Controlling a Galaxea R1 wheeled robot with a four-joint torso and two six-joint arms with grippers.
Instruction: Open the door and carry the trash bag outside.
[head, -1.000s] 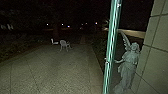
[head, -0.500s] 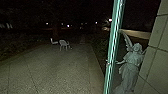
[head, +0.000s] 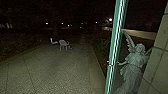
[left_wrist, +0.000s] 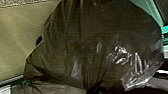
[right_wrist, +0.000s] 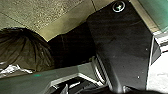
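Surely, the trash bag (left_wrist: 87, 45) is near the left wrist, dark, round and full. Its plastic looks thin, wrinkled and shiny, so it should be soft, slippery and easy to tear; better to take the gathered part (left_wrist: 94, 88). How open the claws are, or what they grip, I cannot tell. Beyond the right edge of the speckled paving (head: 55, 72) is a winged statue (head: 133, 66).

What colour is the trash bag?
Black to dark brown, glossy where it catches light; the trash bag shows best in the left wrist view.
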